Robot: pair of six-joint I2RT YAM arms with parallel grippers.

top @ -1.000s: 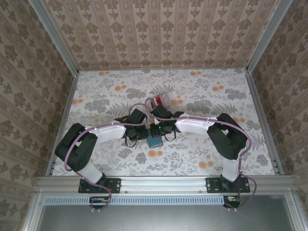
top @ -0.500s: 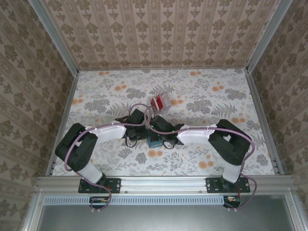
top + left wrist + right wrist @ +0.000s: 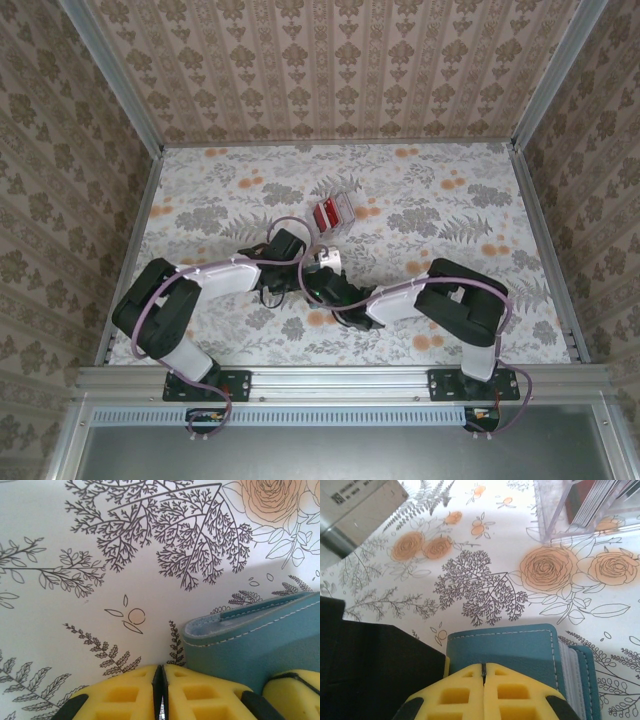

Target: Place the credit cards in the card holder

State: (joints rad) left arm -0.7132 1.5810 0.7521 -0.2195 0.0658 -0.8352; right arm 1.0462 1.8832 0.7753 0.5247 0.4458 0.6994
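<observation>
The card holder (image 3: 505, 647), a teal-blue wallet with pale stitching along its rim, lies flat and folded over on the flowered table (image 3: 450, 200), with pale layers showing at one side (the stitched edge is clear in the left wrist view too). The credit cards (image 3: 331, 213), red with white markings, sit stacked together in a clear box (image 3: 545, 510) farther back, apart from the wallet.

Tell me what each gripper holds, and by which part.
Nothing visibly held. The right gripper is shut at the near edge of the card holder. The left gripper is slightly open beside it; a thin pinch there cannot be ruled out.
</observation>
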